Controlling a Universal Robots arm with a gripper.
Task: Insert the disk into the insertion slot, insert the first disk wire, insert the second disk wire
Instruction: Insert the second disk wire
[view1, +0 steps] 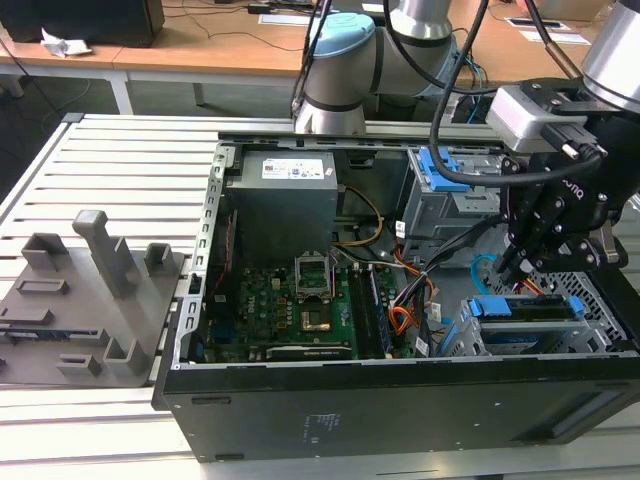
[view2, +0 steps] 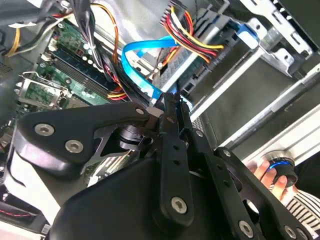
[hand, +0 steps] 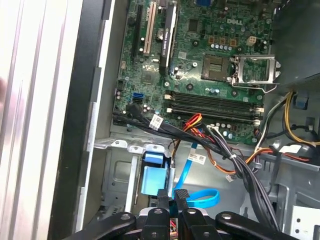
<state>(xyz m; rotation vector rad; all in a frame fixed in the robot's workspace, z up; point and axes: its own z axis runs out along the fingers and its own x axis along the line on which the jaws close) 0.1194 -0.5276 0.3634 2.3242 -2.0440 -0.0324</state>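
Now the gripper (view2: 170, 107) has its fingers pinched nearly together at the middle of the second wrist view, and they look clamped on the plug end of the second disk wire (view2: 140, 65); I can't quite make out the plug itself, so call that a judgement; the light-blue cable loops away toward the upper left, slack enough to be steered. In the exterior view, the gripper (view1: 512, 262) hangs at right of centre, just above the disk (view1: 527, 318), whose blue bracket already sits inside the insertion slot (view1: 590, 295) at lower right; seated there, its connector edge faces the cables. Orange-red wire bundles (view2: 192, 37) crowd in near the fingers; a person's hand (view2: 270, 175) rests on a lit knob at lower right.
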